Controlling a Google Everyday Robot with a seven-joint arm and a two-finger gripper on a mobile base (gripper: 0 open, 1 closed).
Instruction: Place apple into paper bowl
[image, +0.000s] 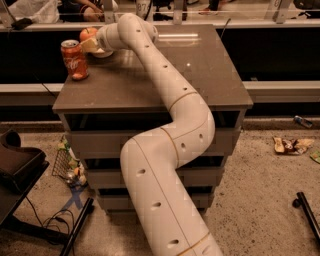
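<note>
My gripper (90, 42) is at the far left of the table top, at the end of the long white arm. It is opening at the orange-red apple (87, 33), which shows just above and left of the wrist. One pale fingertip (90, 46) crosses the apple's lower side. The cream-white paper bowl (103, 53) sits on the table just right of and below the apple. It is mostly hidden under the wrist, with only part of its rim showing. Whether the apple touches the bowl is hidden.
A red soda can (74, 60) stands upright on the brown table (200, 75), just left of and in front of the gripper. A railing and a seated person are behind the table. Litter and a dark stand lie on the floor.
</note>
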